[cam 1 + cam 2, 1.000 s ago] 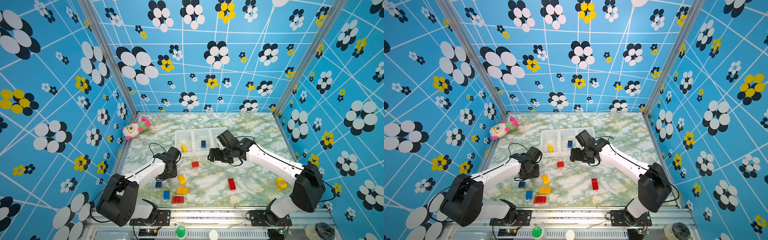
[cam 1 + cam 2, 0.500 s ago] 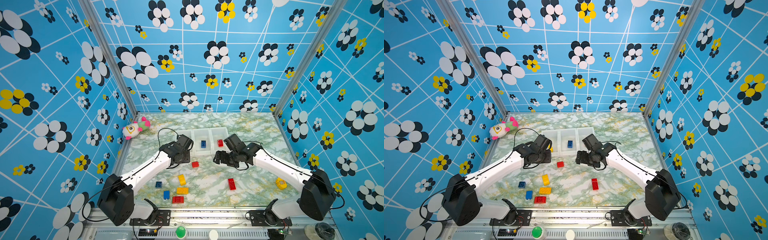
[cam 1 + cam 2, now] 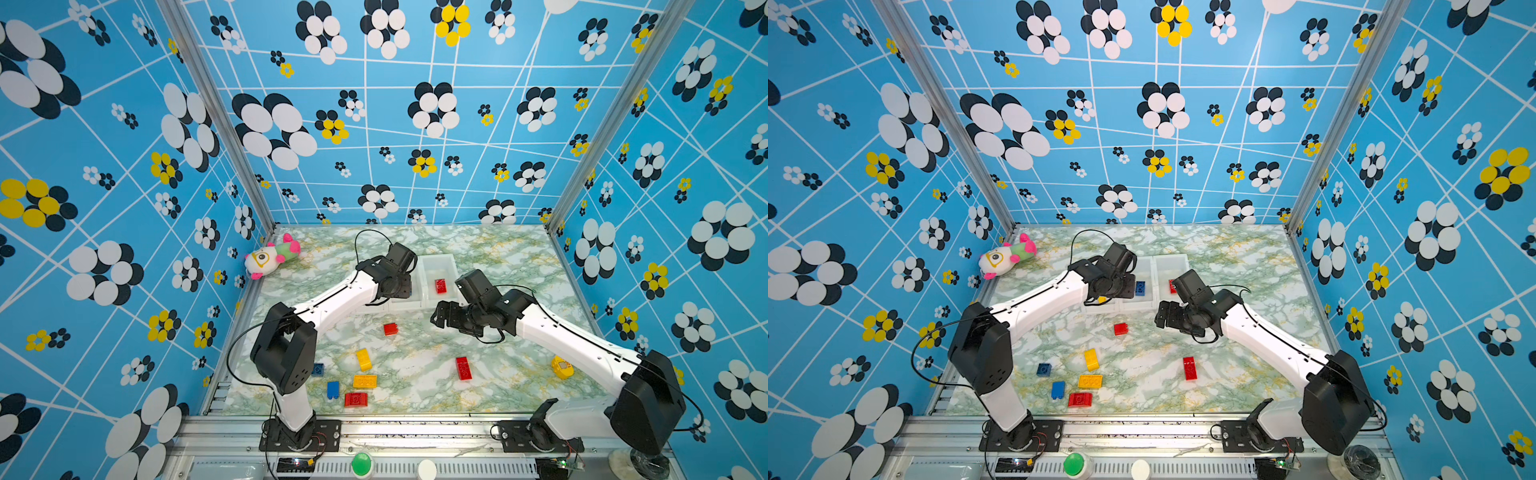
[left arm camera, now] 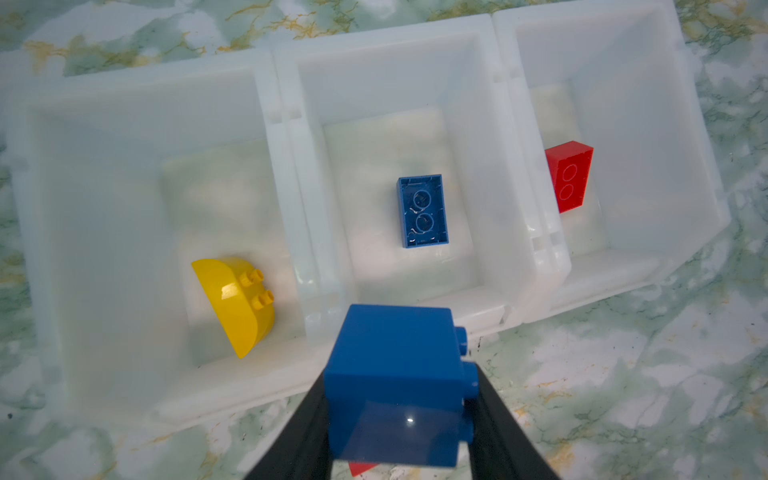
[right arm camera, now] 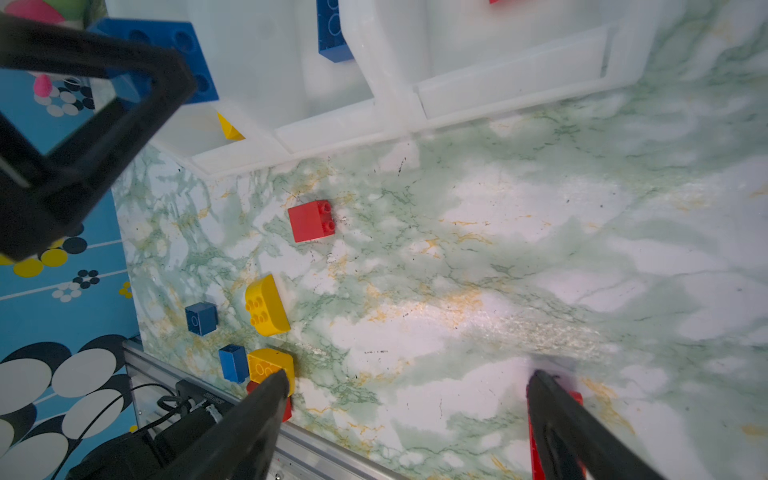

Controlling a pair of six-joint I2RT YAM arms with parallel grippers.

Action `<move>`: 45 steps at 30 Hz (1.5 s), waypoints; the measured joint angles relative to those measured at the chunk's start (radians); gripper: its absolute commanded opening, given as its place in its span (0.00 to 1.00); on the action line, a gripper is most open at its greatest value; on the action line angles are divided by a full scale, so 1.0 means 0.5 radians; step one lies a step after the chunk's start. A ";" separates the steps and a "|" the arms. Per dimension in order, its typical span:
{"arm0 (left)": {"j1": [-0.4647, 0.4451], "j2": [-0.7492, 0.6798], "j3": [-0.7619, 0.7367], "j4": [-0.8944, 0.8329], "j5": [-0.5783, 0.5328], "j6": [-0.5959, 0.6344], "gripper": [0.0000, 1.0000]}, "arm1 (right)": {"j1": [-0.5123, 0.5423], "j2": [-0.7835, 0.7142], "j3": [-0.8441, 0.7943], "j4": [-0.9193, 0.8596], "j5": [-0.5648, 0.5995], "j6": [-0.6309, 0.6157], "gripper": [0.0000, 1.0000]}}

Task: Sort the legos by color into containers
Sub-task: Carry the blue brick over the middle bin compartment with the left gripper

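Nearest me, loose legos point(image 3: 355, 400) lie scattered on the marble table point(image 3: 415, 376). Beyond them the right gripper point(image 5: 409, 376) hangs empty, fingers wide apart. Farther back, the left gripper point(image 4: 399, 395) clamps a blue brick point(image 4: 395, 353) over the near rim of the containers point(image 4: 286, 75).

Bins point(image 4: 282, 104): you had three joined white ones upright in a row | Sorted: yellow curved brick point(image 4: 237, 305) left bin, blue brick point(image 4: 423, 211) underside-up middle, red brick point(image 4: 568, 176) right | Aloft: second blue brick point(image 4: 395, 374) held above middle bin's near wall | Loose in front: square red brick point(image 3: 390, 329), long red brick point(image 3: 463, 368), two yellow bricks point(image 3: 364, 359), two blue bricks point(image 3: 333, 390), curved red brick point(image 3: 355, 399), round yellow piece point(image 3: 562, 367).
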 measured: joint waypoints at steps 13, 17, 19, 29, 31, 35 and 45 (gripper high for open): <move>0.048 0.510 0.394 0.021 0.043 0.080 0.17 | -0.009 -0.047 -0.034 -0.011 0.033 0.031 0.93; 0.078 0.570 0.445 0.021 0.037 0.090 0.30 | -0.013 -0.047 -0.034 -0.016 0.038 0.038 0.93; 0.085 0.576 0.461 0.021 0.027 0.094 0.40 | -0.013 -0.047 -0.034 -0.016 0.037 0.038 0.93; 0.089 0.576 0.472 0.022 0.004 0.106 0.62 | -0.014 -0.047 -0.034 -0.016 0.038 0.038 0.93; 0.089 0.575 0.472 0.022 -0.003 0.107 0.65 | -0.014 -0.047 -0.035 -0.016 0.038 0.038 0.93; 0.089 0.575 0.472 0.022 -0.003 0.108 0.67 | -0.014 -0.050 -0.059 -0.014 0.038 0.038 0.93; 0.079 0.498 0.459 0.032 -0.003 0.107 0.70 | -0.014 -0.078 -0.101 -0.025 0.046 0.039 0.93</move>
